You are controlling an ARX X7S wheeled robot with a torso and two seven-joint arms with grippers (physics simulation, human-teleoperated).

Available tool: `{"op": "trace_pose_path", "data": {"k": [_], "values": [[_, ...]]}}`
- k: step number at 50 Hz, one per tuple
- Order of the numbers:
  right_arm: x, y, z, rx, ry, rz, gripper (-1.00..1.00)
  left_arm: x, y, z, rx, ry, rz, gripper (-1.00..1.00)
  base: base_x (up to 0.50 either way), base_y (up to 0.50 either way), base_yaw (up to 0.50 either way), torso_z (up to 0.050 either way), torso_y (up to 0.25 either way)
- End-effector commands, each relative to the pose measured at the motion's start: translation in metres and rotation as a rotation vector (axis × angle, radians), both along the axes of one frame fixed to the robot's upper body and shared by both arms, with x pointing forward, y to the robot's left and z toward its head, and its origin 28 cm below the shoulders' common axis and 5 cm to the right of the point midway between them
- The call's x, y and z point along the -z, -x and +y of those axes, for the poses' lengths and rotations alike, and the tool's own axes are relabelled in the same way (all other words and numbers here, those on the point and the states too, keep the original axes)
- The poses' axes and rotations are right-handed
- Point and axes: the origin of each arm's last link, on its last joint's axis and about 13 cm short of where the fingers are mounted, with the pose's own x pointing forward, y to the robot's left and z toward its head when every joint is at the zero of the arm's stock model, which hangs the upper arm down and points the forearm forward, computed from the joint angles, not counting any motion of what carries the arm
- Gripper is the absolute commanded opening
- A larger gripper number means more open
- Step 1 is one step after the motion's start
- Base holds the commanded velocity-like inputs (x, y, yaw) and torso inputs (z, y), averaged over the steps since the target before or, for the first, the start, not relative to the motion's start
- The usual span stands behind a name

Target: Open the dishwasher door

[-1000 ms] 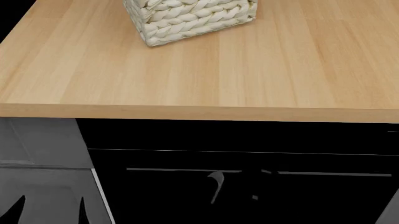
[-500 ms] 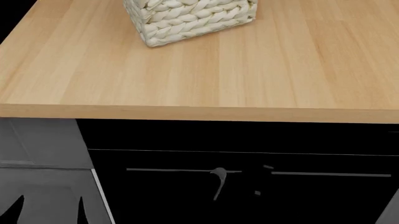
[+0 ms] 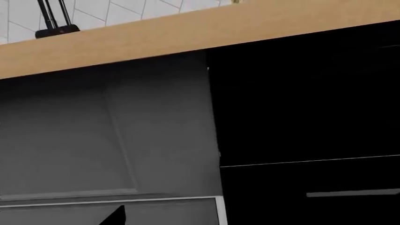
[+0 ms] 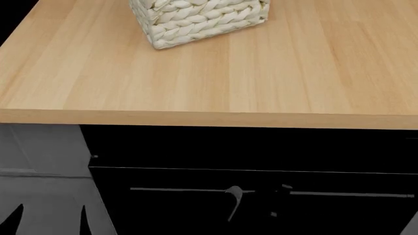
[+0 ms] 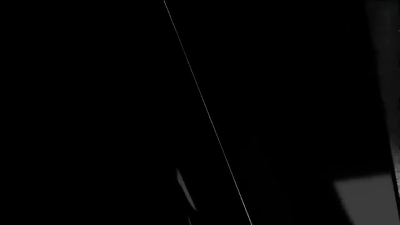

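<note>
The dishwasher door (image 4: 196,210) is the wide glossy black panel under the front edge of the wooden desk (image 4: 216,78), and its thin silver handle (image 4: 176,189) runs horizontally near its top edge. In the head view the right end effector (image 4: 261,198) is at the middle of this handle, where the silver bar is interrupted by a dark shape; beside it a pale curved piece hangs down from the bar. The arm is black against the black panel, so its pose is hard to read, and I cannot tell if the fingers are pressed around the handle or apart. The right wrist view is almost fully dark, with only one thin bright line crossing it. A fine light line marks the top edge of the door, below a black strip under the desk. The left end effector (image 4: 49,220) shows at the low left corner of the head view as two dark pointed fingers, spread apart, holding nothing, in front of the grey cabinet door (image 4: 39,147). The left wrist view shows this grey cabinet beside the black panel. A woven basket (image 4: 196,19) stands on the desk, well away from both arms.
</note>
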Motion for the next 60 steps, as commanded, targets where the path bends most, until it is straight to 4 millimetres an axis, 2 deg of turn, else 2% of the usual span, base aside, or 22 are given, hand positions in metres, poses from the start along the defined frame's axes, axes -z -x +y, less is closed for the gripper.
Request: {"op": "trace_pose_path", "data": {"k": [1,7,21,28,48,60], "values": [[0.003,0.029,0.016,-0.061,-0.093,0.112,-1.0,-0.003,0.0,0.001,0.023,0.072,0.014,1.0,0.0,0.0,0.0,0.0,-0.01],[0.004,0.035,0.016,-0.061,-0.097,0.125,-1.0,-0.007,-0.001,0.004,0.009,0.07,0.003,1.0,0.0,0.0,0.0,0.0,-0.002],[0.006,0.044,0.014,-0.052,-0.128,0.138,-1.0,-0.022,-0.008,0.032,-0.127,0.038,-0.054,1.0,0.0,0.0,0.0,0.0,-0.001],[0.008,0.05,0.015,-0.057,-0.135,0.146,-1.0,-0.042,-0.009,0.045,-0.185,0.021,-0.108,1.0,0.0,0.0,0.0,0.0,-0.001],[0.014,0.07,0.016,-0.071,-0.13,0.169,-1.0,-0.098,0.009,0.046,-0.138,-0.006,-0.214,1.0,0.0,0.0,0.0,0.0,-0.002],[0.017,0.089,0.018,-0.081,-0.127,0.193,-1.0,-0.105,0.015,0.044,-0.115,0.0,-0.232,1.0,0.0,0.0,0.0,0.0,-0.002]]}}
